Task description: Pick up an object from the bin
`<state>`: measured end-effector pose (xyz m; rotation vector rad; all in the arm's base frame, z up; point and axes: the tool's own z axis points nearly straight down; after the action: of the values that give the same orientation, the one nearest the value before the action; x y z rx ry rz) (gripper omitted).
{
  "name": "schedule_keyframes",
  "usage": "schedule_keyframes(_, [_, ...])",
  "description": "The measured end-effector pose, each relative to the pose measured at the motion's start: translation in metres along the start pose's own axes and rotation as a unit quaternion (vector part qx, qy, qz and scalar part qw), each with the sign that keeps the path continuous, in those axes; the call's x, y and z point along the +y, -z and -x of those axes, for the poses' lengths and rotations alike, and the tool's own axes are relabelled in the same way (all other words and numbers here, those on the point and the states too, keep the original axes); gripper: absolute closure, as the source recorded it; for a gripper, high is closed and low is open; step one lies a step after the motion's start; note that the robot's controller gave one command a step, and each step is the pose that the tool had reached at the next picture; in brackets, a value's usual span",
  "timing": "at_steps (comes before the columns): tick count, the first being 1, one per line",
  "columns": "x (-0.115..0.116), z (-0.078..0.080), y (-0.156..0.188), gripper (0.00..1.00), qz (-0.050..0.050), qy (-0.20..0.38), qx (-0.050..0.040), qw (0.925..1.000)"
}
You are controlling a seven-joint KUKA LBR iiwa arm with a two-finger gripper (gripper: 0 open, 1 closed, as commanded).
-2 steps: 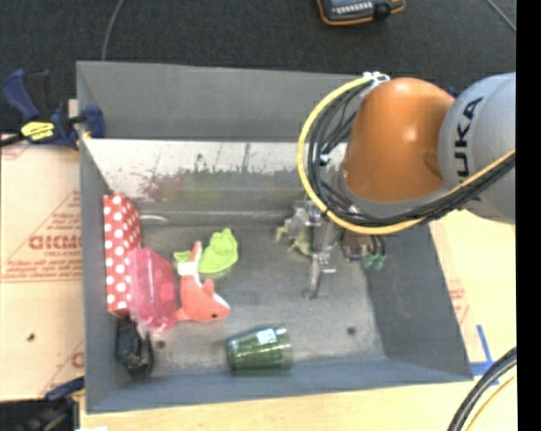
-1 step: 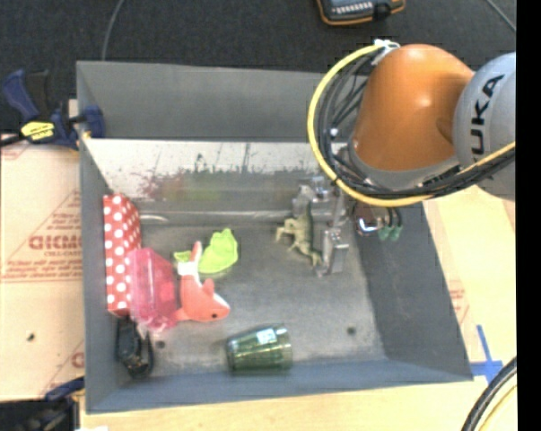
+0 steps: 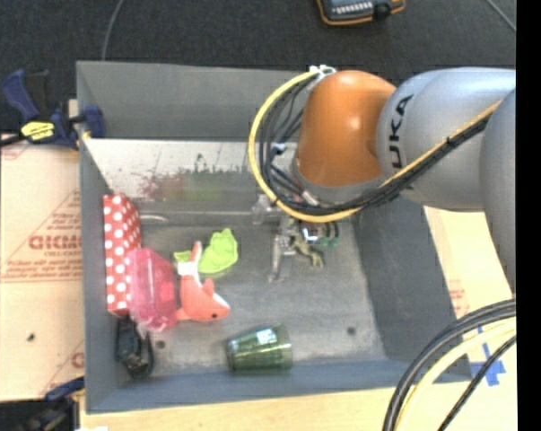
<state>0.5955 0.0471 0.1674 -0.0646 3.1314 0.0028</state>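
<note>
Seen from above, the two-finger gripper (image 3: 294, 251) is hanging near the centre of the grey metal bin (image 3: 342, 303), its fingers spread apart, likely readied to straddle something. A crumpled lime-green soft piece (image 3: 219, 250) is lying nearest, at its nine o'clock. A coral-pink plush toy (image 3: 204, 303) is lying at eight o'clock.

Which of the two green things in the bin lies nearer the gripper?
The lime-green soft piece, mid-bin, just left of the gripper. The dark green cup lies farther off, on its side near the bin's lower wall.
</note>
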Motion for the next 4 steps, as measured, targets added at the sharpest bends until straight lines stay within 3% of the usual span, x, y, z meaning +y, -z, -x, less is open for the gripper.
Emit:
schedule_keyframes(1, [-0.028,-0.02,-0.009,0.0,-0.002,0.012,-0.0026,0.9999])
schedule_keyframes(2, [-0.031,-0.011,-0.018,0.0,-0.004,0.023,-0.0076,0.9997])
schedule_keyframes(3, [-0.004,-0.01,-0.024,0.0,-0.003,0.12,-0.0043,0.9928])
schedule_keyframes(4, [0.025,-0.007,-0.099,0.0,-0.004,0.216,-0.0068,0.9764])
